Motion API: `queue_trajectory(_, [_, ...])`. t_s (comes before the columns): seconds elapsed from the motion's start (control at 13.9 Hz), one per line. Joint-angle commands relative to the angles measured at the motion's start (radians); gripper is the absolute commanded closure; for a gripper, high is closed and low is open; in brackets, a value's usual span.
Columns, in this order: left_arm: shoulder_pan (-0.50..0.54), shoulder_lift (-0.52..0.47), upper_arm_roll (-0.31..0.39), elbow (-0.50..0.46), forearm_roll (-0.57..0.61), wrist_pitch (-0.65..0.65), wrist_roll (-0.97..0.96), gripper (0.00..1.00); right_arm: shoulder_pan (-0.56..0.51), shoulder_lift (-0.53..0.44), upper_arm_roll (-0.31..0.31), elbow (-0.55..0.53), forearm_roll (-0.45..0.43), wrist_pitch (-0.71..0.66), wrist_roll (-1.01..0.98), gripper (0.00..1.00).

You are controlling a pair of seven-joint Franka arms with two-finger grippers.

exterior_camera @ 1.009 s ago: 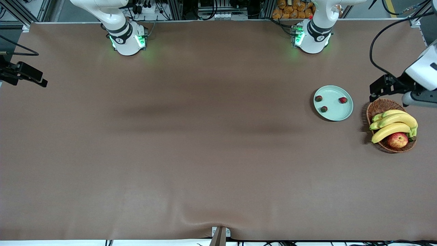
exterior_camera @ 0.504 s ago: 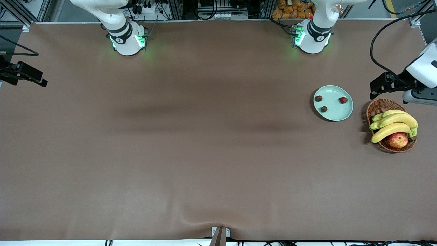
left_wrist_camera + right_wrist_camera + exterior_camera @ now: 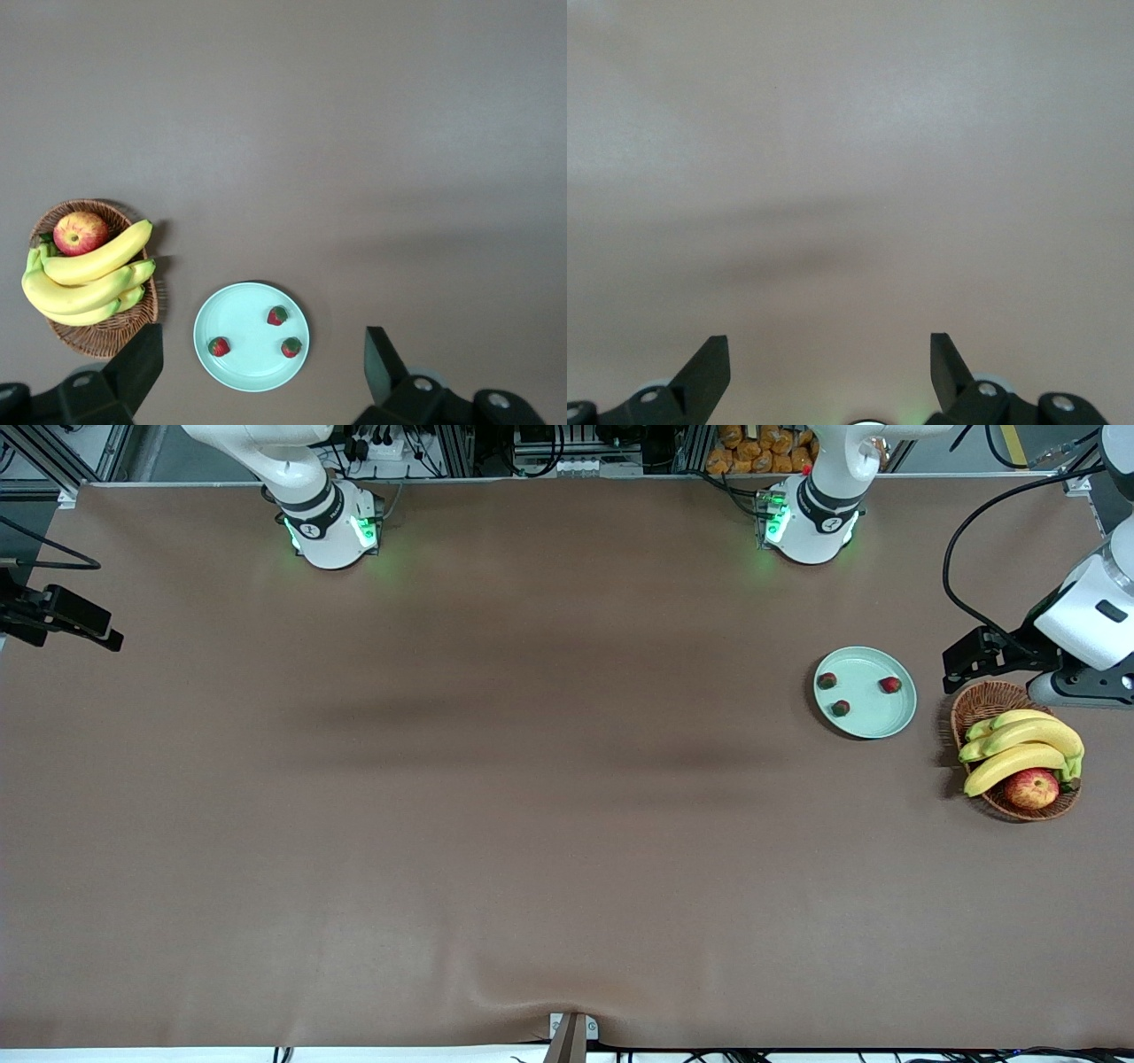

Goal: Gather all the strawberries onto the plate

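Both grippers stand with fingers spread wide and hold nothing. Left gripper point(image 3: 257, 376) hangs high in the air over the left arm's end of the table, above the ground beside the plate and basket. Right gripper point(image 3: 828, 376) hovers over bare brown table cloth point(image 3: 496, 797). Three tiny red strawberries with dark green caps point(image 3: 827, 681) point(image 3: 889, 685) point(image 3: 840, 708) lie apart from one another on the round, shallow, pale mint-green plate point(image 3: 877, 722). Just beside the plate, toward the left arm's end, sits a brown wicker basket point(image 3: 979, 704) holding yellow bananas point(image 3: 1028, 735) and a red-yellow apple point(image 3: 1031, 788).
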Motion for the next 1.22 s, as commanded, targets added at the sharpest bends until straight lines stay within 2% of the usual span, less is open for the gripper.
queue_trajectory(0.0, [-0.004,-0.011,0.01,0.001,0.012,0.012,0.022,0.0,-0.007,-0.008,0.01,-0.004,-0.012,0.001,0.012,0.0])
queue_trajectory(0.29, [0.0,-0.018,0.016,0.014,0.014,0.012,-0.021,0.0,-0.007,-0.008,0.009,-0.004,-0.012,0.001,0.012,0.0])
queue_trajectory(0.43, [0.0,-0.018,0.059,0.031,0.008,0.012,-0.013,0.0,-0.007,-0.008,0.008,-0.004,-0.012,0.001,0.012,0.0])
queue_trajectory(1.15, [-0.003,-0.011,0.059,0.024,0.006,0.009,-0.041,0.0,-0.007,-0.008,0.008,-0.002,-0.012,0.002,0.012,0.0])
